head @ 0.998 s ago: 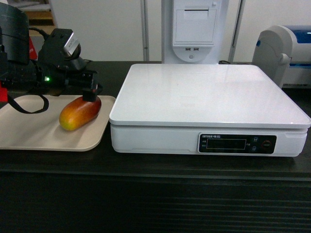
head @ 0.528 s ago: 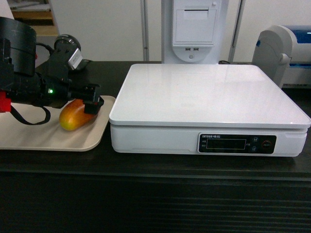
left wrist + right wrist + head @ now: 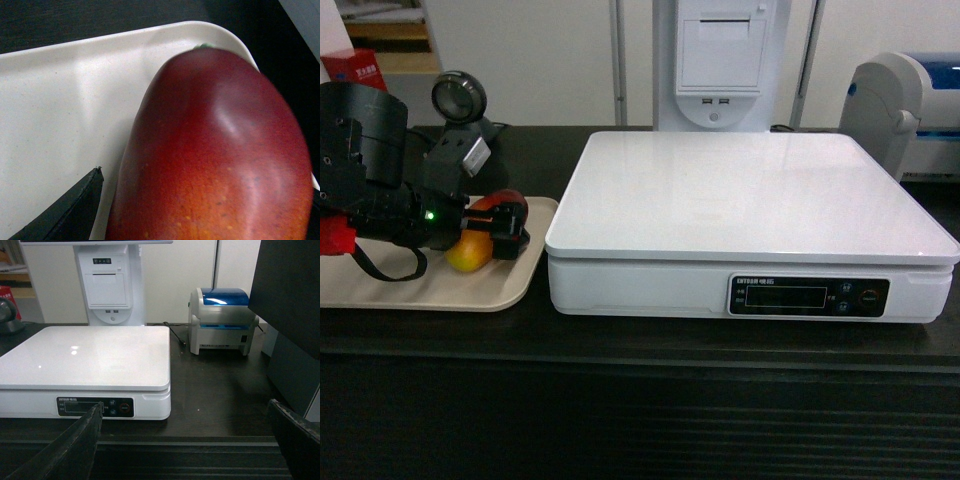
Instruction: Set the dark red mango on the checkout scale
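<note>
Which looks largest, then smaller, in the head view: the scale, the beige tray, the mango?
1. scale
2. beige tray, partly cut off by the frame edge
3. dark red mango, partly hidden by the left gripper

left arm [image 3: 380, 190]: black housing | green LED lit | red patch | looped black cable | right gripper [image 3: 185, 440]: black fingers

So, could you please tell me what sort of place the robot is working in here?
Most likely a shop checkout, or a mock-up of one: a white weighing scale sits on a dark counter, a receipt-printer terminal stands behind it, and a blue-lidded label printer is alongside.
</note>
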### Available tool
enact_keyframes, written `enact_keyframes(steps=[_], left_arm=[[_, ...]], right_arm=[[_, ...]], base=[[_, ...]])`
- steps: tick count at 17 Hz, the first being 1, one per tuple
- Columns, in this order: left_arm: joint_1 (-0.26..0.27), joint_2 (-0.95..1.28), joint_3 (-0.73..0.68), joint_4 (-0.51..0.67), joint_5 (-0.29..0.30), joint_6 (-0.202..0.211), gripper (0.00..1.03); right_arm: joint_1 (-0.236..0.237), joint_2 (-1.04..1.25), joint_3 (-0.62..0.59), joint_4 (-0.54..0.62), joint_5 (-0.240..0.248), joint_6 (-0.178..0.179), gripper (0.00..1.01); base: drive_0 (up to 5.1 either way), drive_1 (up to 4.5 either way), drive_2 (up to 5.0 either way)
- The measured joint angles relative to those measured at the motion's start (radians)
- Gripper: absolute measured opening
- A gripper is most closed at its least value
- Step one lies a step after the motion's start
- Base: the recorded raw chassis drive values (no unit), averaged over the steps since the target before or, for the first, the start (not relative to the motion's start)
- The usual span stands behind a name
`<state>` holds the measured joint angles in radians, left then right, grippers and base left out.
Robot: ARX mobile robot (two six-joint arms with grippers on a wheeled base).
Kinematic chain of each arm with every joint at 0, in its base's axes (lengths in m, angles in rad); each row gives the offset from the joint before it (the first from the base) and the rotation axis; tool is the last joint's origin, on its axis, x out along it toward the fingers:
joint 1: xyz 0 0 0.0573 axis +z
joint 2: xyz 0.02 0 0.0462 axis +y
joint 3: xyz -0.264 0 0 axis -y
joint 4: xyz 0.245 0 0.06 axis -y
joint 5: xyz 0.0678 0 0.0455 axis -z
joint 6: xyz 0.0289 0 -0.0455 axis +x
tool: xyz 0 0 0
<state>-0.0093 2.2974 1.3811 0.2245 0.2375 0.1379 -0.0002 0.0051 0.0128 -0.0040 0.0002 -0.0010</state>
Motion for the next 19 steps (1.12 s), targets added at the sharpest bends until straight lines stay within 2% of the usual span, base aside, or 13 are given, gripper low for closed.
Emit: enact_keyframes(steps=[2,4,5,6,9,14,17,19], left_arm=[[0.000,0.006,0.011,0.000,0.000,0.000,0.96],[0.000,0.006,0.012,0.001,-0.002,0.000,0.76],[0.000,0.006,0.012,0.001,-0.004,0.000,0.70],[0.000,0.006,0.012,0.004,-0.004,0.001,0.68],[0.000,0.002,-0.005,0.032,-0.010,0.002,0.67],[-0.008,-0.243,-0.254,0.188,-0.076,0.066,0.67],[-0.010,-0.275,-0.279,0.200,-0.075,0.069,0.67],[-0.032,-0.368,-0.350,0.225,-0.069,0.069,0.67]], right_arm=[[0.000,0.000,0.000,0.000,0.000,0.000,0.98],[0.000,0.000,0.000,0.000,0.000,0.000,0.98],[0.000,0.000,0.000,0.000,0.000,0.000,0.98],[0.000,0.000,0.000,0.000,0.000,0.000,0.98],[0.000,0.000,0.000,0.000,0.000,0.000,0.98],[0.000,0.000,0.000,0.000,0.000,0.000,0.98],[0.000,0.000,0.000,0.000,0.000,0.000,0.98],[0.000,0.000,0.000,0.000,0.000,0.000,0.98]], base=[[0.0,0.00,0.0],[0.0,0.00,0.0],[0.0,0.00,0.0],[0.0,0.00,0.0],[0.0,0.00,0.0],[0.0,0.00,0.0],[0.0,0.00,0.0],[0.0,0.00,0.0]])
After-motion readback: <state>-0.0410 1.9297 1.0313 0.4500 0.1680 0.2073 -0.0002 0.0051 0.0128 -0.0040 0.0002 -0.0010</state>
